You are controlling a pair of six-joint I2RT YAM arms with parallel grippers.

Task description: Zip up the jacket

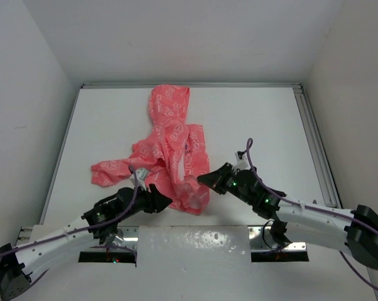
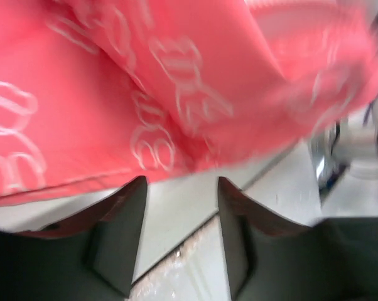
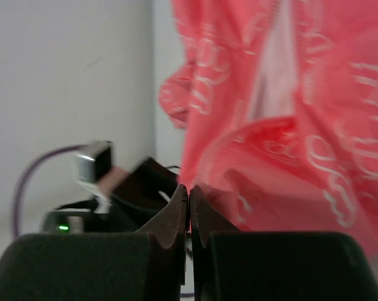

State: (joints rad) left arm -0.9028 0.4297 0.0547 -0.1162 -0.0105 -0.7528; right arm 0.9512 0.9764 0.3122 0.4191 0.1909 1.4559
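Nearest, at the front edge of the table (image 1: 264, 119), a glossy white panel (image 1: 194, 248) lies between the two arm bases; beyond it the jacket (image 1: 173, 147) lies crumpled mid-table, one part reaching toward the far wall, another trailing left; left gripper (image 2: 181, 185) at the near hem, fingers well apart, nothing between them, fabric just beyond the tips; right gripper (image 3: 189, 188) at the jacket's right edge, fingers pressed together; whether any fabric is pinched cannot be told.
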